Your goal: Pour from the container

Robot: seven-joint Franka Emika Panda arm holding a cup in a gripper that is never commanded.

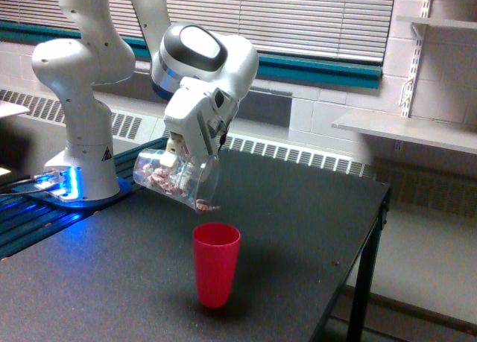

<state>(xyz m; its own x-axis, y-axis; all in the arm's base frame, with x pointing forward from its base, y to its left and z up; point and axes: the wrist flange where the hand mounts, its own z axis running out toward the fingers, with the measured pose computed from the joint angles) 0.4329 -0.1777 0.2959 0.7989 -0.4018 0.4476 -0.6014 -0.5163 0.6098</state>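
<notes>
Container (175, 179): light, stiff clear plastic, slippery; loose bits shifting at lip.
Hold: gripper (181, 165) pinches wall.
Position: tilted above red cup (216, 264).

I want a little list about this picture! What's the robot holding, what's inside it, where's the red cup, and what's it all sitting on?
robot: white arm, its gripper shut on the clear container
container: tipped over sideways, mouth pointing down toward the exterior view's right
inside: small pinkish-white bits, a few right at the lip
red cup: standing upright, open top, just below the container's mouth, not touching it
in the red cup: cannot tell
surface: dark table
behind: window blinds and a white shelf
</notes>
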